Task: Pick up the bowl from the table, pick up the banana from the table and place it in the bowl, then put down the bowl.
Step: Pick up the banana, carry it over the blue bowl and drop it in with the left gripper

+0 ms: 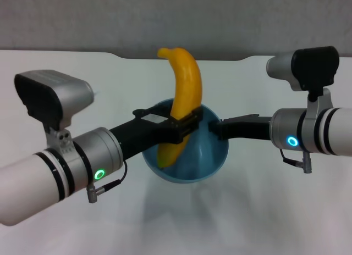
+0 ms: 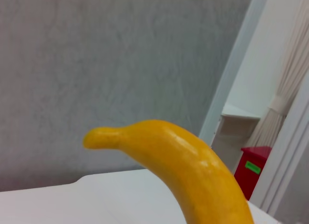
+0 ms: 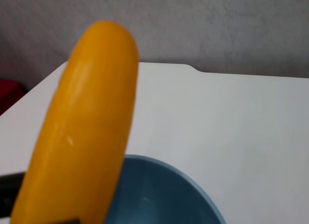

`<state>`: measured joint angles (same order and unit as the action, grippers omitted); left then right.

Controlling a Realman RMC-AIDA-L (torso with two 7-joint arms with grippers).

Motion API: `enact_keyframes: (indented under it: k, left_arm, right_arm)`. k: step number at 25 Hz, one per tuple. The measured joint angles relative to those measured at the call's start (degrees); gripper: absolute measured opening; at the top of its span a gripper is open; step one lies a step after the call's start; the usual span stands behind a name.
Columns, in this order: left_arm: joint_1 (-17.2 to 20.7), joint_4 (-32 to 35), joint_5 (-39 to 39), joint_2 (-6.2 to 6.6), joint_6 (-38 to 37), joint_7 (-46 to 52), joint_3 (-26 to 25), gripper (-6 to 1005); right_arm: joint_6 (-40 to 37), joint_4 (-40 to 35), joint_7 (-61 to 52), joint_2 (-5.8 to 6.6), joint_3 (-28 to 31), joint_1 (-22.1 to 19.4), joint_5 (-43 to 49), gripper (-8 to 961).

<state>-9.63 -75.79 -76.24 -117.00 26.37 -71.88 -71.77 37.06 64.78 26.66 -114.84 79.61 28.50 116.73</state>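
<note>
The light-blue bowl (image 1: 203,156) is held above the white table (image 1: 247,222) by my right gripper (image 1: 216,128), which is shut on its right rim. My left gripper (image 1: 184,126) is shut on the yellow-orange banana (image 1: 184,84) around its middle. The banana stands nearly upright, its lower end inside the bowl and its stem end up. The banana shows in the lower part of the left wrist view (image 2: 193,171). In the right wrist view the banana (image 3: 82,132) rises over the bowl's blue inside (image 3: 159,195).
A grey wall (image 1: 165,18) stands behind the table's far edge with its shallow notch (image 1: 137,56). A red bin (image 2: 251,168) and a curtain (image 2: 289,89) show far off in the left wrist view.
</note>
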Motion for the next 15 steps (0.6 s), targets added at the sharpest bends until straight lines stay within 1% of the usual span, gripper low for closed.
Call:
enact_keyframes:
  k: [10,15]
  left_arm:
    - [-0.24,0.82,0.12,-0.07,-0.88,-1.25,0.49,558]
    - [0.24,-0.18,0.13,-0.07,-0.85,-1.32,0.20,721]
  right_arm:
    - [0.62,0.09,0.05,0.02,0.67,0.29,0.65,41]
    - [1.32,0.01,0.06,0.05,1.60,0.34,1.40,41]
